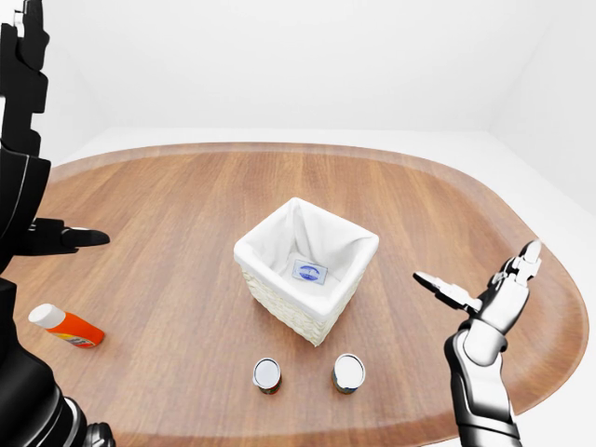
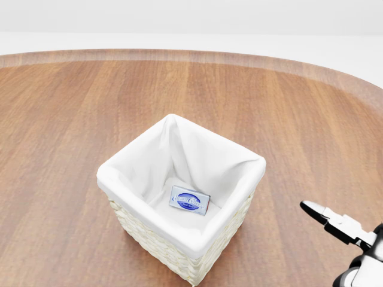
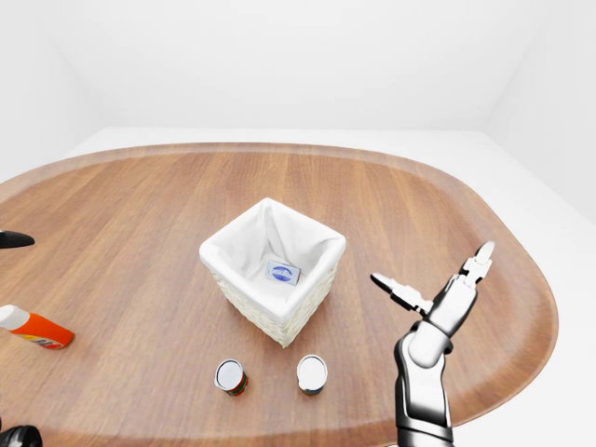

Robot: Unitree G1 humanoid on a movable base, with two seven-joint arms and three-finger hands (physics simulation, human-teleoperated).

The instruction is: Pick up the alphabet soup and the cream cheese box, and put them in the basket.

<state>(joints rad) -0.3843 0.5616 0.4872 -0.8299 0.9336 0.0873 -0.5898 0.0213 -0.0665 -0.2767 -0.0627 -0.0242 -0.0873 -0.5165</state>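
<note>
The white-lined wicker basket [image 1: 279, 279] stands in the middle of the wooden table. Flat on its bottom lies the cream cheese box [image 2: 189, 200], blue label up. Below the basket in the left-eye view stand two small cans, one at the left [image 1: 267, 374] and one at the right [image 1: 349, 372]; I cannot tell which is the alphabet soup. My right hand [image 1: 475, 264] hovers to the right of the basket, open and empty, fingers [image 2: 326, 216] spread. My left hand [image 1: 74, 238] is a dark shape at the far left, a finger stretched out, holding nothing.
An orange bottle with a white cap [image 1: 67, 327] lies on the table at the left, below my left hand. The table's rounded edge [image 1: 549, 279] runs close behind my right hand. White floor and walls surround the table.
</note>
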